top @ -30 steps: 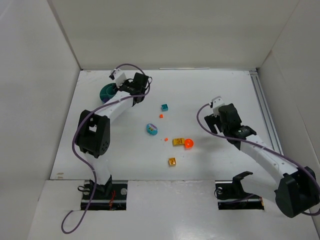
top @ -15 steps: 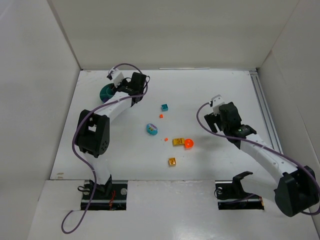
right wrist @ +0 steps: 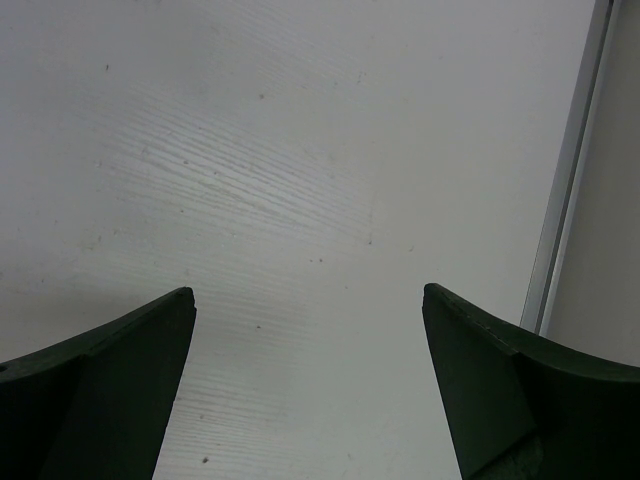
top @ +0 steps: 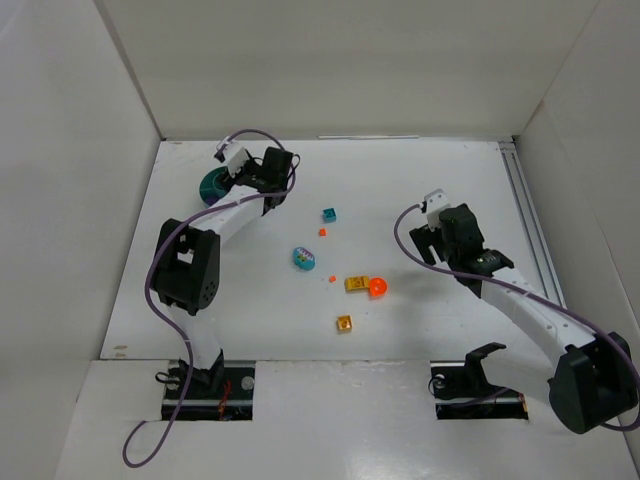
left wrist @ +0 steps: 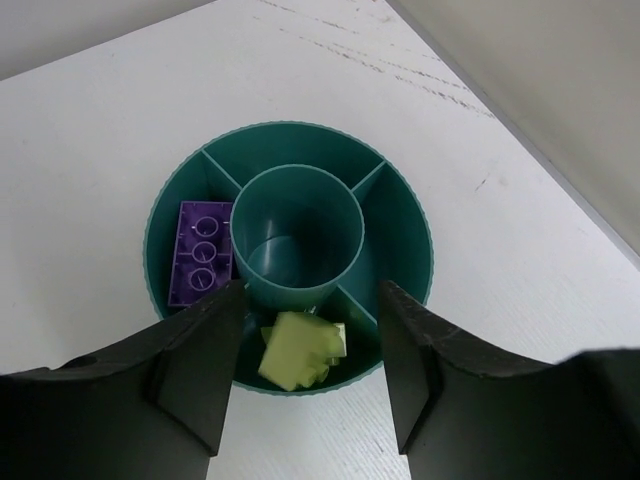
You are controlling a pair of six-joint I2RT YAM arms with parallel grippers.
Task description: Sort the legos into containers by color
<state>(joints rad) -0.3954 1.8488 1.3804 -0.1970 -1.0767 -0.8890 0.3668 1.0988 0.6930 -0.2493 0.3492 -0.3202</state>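
Lime brick point(left wrist: 303, 350) inside teal bowl point(left wrist: 395, 235)

Overhead over whole table point(top: 400, 180); wrist views close, downward; shared bowl point(left wrist: 395, 235)

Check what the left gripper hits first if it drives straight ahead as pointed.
Probably the lime green lego in the near compartment of the teal bowl, straight ahead of the open left gripper. Depth is unclear; the central cup wall might come first.
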